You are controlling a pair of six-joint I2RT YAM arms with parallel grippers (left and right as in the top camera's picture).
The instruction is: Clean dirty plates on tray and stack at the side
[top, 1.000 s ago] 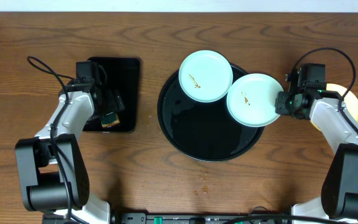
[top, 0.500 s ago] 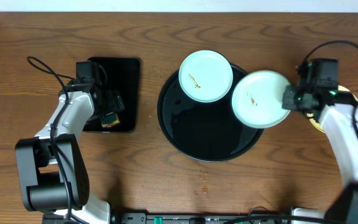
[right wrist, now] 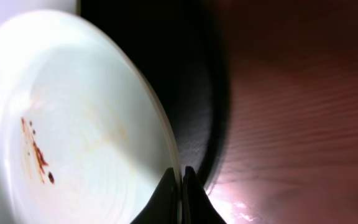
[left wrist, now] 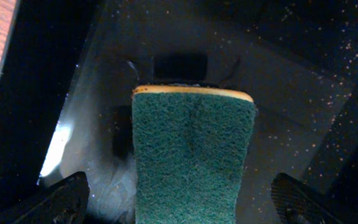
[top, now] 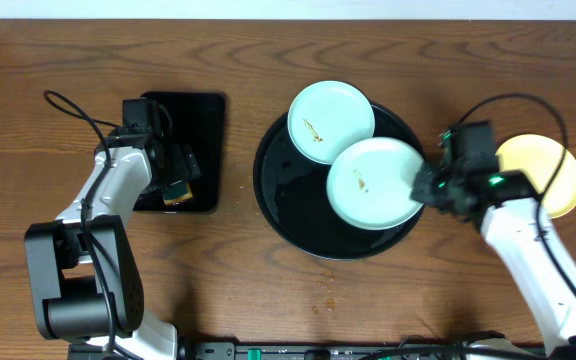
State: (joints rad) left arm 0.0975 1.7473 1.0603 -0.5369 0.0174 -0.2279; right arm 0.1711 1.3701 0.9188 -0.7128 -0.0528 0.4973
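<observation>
Hanging over the middle-right of the round black tray (top: 298,205), a mint-blue plate (top: 368,183) with brown smears (right wrist: 36,155) on its face is being pinched at its right rim by the right gripper (top: 424,187), whose 2 fingers are clamping tight on the edge; whether the plate is touching the tray cannot be told. Its upper-left edge is meeting or just overlapping a second mint-blue plate (top: 330,118), also smeared, which is sitting on the tray's upper rim. A pale yellow plate (top: 548,160) is lying on the table (top: 68,50) off to the right, apart from the tray. Over the rectangular black tray (top: 200,115), the left gripper (top: 176,180) is hovering with fingers spread wide around a green-faced sponge (left wrist: 191,162), not gripping it. The step in hand looks like presenting 1 dirty plate for wiping. Next, the left gripper probably needs to close on the sponge and bring it across while the right is steadying the plate.
</observation>
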